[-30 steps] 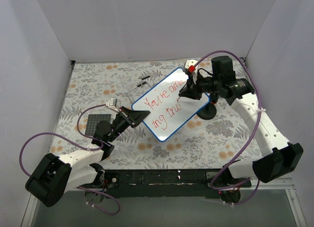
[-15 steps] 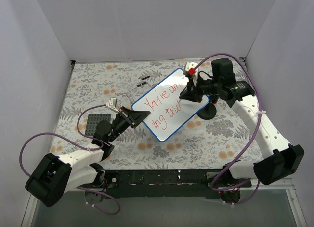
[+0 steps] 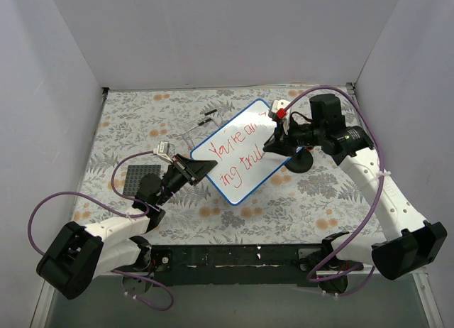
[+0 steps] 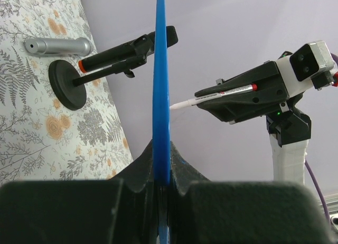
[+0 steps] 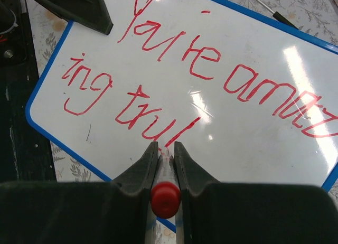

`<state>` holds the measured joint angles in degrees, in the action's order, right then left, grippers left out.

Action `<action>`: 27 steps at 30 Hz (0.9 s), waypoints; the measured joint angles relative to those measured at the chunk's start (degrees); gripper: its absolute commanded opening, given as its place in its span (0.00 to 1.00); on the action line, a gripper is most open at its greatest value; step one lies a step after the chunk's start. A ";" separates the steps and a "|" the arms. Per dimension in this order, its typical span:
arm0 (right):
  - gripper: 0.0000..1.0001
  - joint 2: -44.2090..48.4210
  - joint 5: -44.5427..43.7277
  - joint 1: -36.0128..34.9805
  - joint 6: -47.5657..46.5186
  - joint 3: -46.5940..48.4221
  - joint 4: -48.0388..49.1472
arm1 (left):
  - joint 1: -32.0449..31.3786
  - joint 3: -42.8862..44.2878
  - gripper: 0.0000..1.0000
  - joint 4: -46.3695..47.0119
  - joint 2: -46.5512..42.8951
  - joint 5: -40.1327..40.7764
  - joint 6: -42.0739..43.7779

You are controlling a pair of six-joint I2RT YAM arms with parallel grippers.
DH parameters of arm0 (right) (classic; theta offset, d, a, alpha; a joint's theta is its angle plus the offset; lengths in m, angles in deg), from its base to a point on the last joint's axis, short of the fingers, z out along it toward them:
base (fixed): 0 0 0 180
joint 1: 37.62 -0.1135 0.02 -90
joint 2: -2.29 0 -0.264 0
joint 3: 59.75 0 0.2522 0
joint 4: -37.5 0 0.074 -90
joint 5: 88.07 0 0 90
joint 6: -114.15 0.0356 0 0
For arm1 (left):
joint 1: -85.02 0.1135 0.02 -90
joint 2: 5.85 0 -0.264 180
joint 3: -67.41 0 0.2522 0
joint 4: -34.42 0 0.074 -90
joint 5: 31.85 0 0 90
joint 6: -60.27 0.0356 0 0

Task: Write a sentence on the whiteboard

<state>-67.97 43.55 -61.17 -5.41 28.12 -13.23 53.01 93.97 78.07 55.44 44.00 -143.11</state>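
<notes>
The whiteboard is held tilted above the table, and shows edge-on as a blue rim in the left wrist view. My left gripper is shut on its near-left edge. The sentence in red reads "You're amaz" over "ing trul". My right gripper is shut on a red marker, also seen from the left wrist. Its tip sits at the board by the foot of the last "l" stroke, between my right fingertips.
A dark grey studded plate lies near my left arm. A black round stand holding a black pen is under my right wrist, with a silver cylinder beyond it. A clear frame and small black bits lie behind the board.
My right gripper has moved the marker a little on the second line, drawing a long stroke after "tru". The left arm and the board have not moved.
</notes>
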 measured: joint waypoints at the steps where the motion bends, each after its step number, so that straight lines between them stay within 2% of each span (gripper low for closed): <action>1: 0.01 0.13 -0.15 0.00 -0.13 0.00 -0.15 | 0.00 0.00 0.00 0.02 -0.02 0.02 -0.02; 12: 0.01 0.04 -1.73 0.00 -0.90 0.33 -0.39 | 0.00 0.00 0.00 -0.68 -0.46 0.26 0.02; 22: 0.01 -3.10 -2.14 0.02 -0.72 8.57 -0.74 | 0.00 0.00 0.00 -0.15 -0.46 0.22 -0.04; 27: 0.01 -2.91 -1.57 0.02 -0.59 9.14 -0.57 | 0.00 -0.24 0.00 0.07 -0.59 0.24 -0.04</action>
<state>-70.88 41.98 -61.15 -6.00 37.26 -13.80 53.01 93.73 78.13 54.85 44.24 -143.15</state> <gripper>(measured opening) 0.187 0.039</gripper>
